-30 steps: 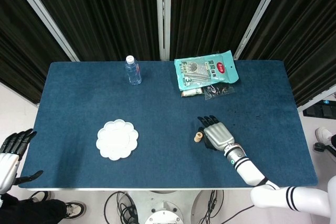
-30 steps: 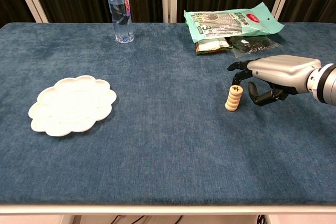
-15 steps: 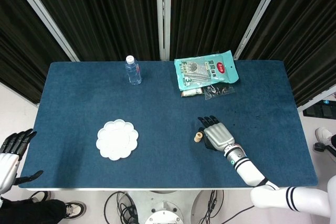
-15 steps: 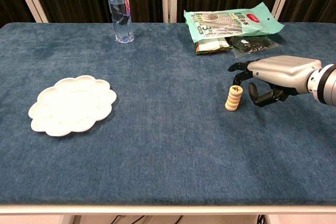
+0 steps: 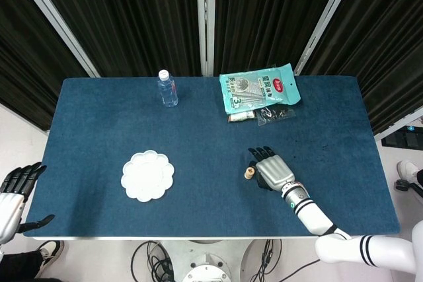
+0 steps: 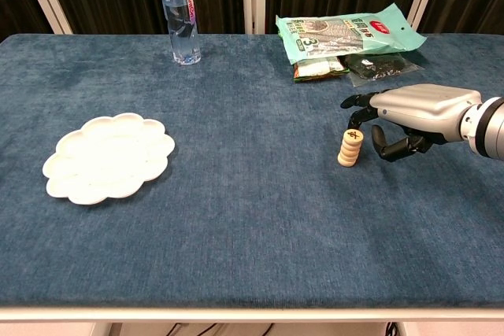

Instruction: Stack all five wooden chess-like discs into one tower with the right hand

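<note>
A leaning tower of several pale wooden discs [image 6: 350,149] stands on the blue table, its top disc marked with a dark character; the head view shows the tower [image 5: 249,174] from above. My right hand [image 6: 405,118] hovers just right of it, fingers spread and curled toward the stack, a small gap between fingertips and discs, holding nothing. The same right hand [image 5: 273,169] lies right of the tower in the head view. My left hand [image 5: 13,193] hangs off the table's left front corner, fingers apart and empty.
A white flower-shaped plate [image 6: 108,156] lies at the left. A water bottle [image 6: 182,15] stands at the back. A green snack bag [image 6: 349,32] and small dark packets [image 6: 378,67] lie behind the right hand.
The right hand has stayed where it was by the tower. The stack stands as before, and the left hand has barely shifted.
</note>
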`<act>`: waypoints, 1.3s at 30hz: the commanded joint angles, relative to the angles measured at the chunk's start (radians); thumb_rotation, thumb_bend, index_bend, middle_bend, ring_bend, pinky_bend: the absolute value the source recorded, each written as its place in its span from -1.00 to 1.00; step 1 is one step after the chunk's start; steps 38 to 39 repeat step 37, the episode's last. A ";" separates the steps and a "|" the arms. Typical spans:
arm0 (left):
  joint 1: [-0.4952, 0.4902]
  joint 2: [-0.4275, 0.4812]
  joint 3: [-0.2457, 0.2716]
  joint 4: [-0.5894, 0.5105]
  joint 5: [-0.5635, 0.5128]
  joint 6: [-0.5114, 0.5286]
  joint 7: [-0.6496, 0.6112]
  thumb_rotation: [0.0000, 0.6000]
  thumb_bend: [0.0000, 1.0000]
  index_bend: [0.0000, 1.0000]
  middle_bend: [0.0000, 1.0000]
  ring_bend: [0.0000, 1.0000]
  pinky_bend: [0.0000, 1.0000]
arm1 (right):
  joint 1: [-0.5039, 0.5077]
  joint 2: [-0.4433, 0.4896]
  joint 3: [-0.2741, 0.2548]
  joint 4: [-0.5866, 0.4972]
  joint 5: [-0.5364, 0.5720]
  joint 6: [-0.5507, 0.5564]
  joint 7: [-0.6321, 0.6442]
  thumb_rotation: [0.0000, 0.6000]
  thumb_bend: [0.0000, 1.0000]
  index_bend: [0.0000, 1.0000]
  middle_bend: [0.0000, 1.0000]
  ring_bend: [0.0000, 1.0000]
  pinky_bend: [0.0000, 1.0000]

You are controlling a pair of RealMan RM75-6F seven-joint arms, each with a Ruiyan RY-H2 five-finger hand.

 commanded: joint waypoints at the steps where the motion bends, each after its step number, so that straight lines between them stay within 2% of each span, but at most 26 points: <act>1: 0.000 0.000 0.000 0.000 0.000 0.001 0.000 1.00 -1.00 -0.87 -0.99 -1.00 -1.00 | 0.000 0.000 0.000 0.000 0.001 0.002 -0.001 0.34 0.75 -0.33 -1.00 -1.00 -1.00; 13: 0.001 0.000 0.000 0.002 0.000 0.002 -0.003 1.00 -1.00 -0.87 -0.99 -1.00 -1.00 | 0.003 -0.003 -0.005 -0.002 0.005 0.001 -0.010 0.34 0.75 -0.33 -1.00 -1.00 -1.00; 20: 0.001 0.001 0.000 0.002 0.000 0.003 -0.003 1.00 -1.00 -0.87 -0.99 -1.00 -1.00 | -0.007 0.018 0.007 -0.013 -0.002 0.040 -0.011 0.33 0.75 -0.32 -1.00 -1.00 -1.00; 22: 0.002 0.001 -0.001 0.002 -0.001 0.005 -0.004 1.00 -1.00 -0.87 -0.99 -1.00 -1.00 | -0.018 0.041 0.009 -0.026 -0.013 0.072 -0.017 0.32 0.76 -0.36 -1.00 -1.00 -1.00; 24: 0.002 0.000 -0.002 0.004 -0.001 0.005 -0.004 1.00 -1.00 -0.87 -0.99 -1.00 -1.00 | -0.039 0.071 0.010 -0.052 -0.033 0.118 -0.014 0.31 0.74 -0.48 -1.00 -1.00 -1.00; 29: 0.002 0.000 -0.004 0.007 -0.006 0.005 -0.010 1.00 -1.00 -0.87 -0.99 -1.00 -1.00 | -0.156 0.154 -0.026 -0.092 -0.176 0.323 0.029 0.28 0.56 -0.80 -1.00 -1.00 -1.00; 33: 0.004 0.001 -0.011 0.013 -0.019 0.011 -0.023 1.00 -1.00 -0.87 -0.99 -1.00 -1.00 | -0.316 0.205 -0.074 -0.051 -0.286 0.545 0.137 0.25 0.40 -0.99 -1.00 -1.00 -1.00; 34: 0.006 0.001 -0.015 0.016 -0.026 0.014 -0.027 1.00 -1.00 -0.87 -0.99 -1.00 -1.00 | -0.350 0.211 -0.083 -0.032 -0.308 0.590 0.166 0.25 0.29 -1.00 -1.00 -1.00 -1.00; 35: 0.008 -0.001 -0.020 0.020 -0.034 0.020 -0.032 1.00 -1.00 -0.87 -0.99 -1.00 -1.00 | -0.394 0.216 -0.093 -0.002 -0.333 0.647 0.202 0.24 0.05 -1.00 -1.00 -1.00 -1.00; 36: 0.010 -0.003 -0.023 0.024 -0.040 0.024 -0.034 1.00 -1.00 -0.87 -0.99 -1.00 -1.00 | -0.424 0.218 -0.100 0.020 -0.350 0.685 0.229 0.24 -0.09 -1.00 -1.00 -1.00 -1.00; 37: 0.011 -0.004 -0.027 0.028 -0.046 0.026 -0.035 1.00 -1.00 -0.87 -0.99 -1.00 -1.00 | -0.452 0.221 -0.107 0.038 -0.362 0.714 0.257 0.24 -0.35 -1.00 -1.00 -1.00 -1.00; 39: 0.011 -0.004 -0.027 0.028 -0.046 0.026 -0.035 1.00 -1.00 -0.87 -0.99 -1.00 -1.00 | -0.452 0.221 -0.107 0.038 -0.362 0.714 0.257 0.24 -0.35 -1.00 -1.00 -1.00 -1.00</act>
